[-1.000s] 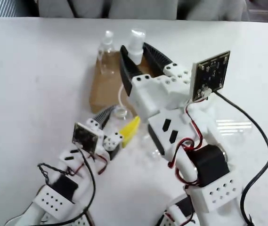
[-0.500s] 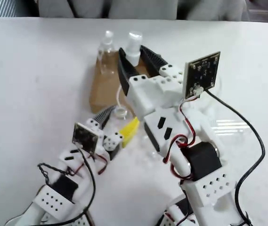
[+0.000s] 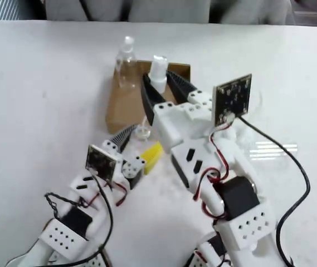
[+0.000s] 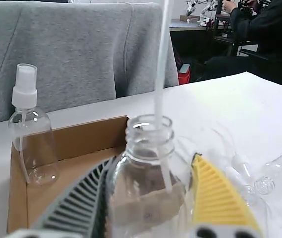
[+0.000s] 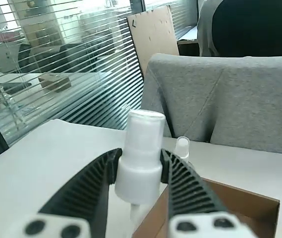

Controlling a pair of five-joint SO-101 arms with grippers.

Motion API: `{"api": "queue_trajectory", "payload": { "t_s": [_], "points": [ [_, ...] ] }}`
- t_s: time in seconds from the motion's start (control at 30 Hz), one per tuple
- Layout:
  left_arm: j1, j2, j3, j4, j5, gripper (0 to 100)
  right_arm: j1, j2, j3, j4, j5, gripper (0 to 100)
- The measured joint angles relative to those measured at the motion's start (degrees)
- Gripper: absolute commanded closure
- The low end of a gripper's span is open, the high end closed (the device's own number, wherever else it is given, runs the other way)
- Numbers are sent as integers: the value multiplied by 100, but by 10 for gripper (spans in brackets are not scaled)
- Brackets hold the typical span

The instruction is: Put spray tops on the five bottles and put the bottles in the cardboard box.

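Spray top upright, its tube dipping into the open bottle — capped bottle stands in the box, at 11 o'clock.

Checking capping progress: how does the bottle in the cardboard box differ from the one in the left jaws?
The boxed bottle carries a white spray top; the held bottle has an open neck, with only a tube dipping in. The boxed bottle stands free in the cardboard box; the held bottle sits between the left gripper's jaws, outside it. Both are clear and upright.
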Motion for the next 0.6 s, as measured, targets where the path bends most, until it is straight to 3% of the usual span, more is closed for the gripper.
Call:
{"api": "queue_trajectory", "payload": {
  "t_s": [0.6],
  "points": [
    [9, 0, 0, 0, 0, 976, -422, -360, 1046, -105, 0, 982]
  ]
}}
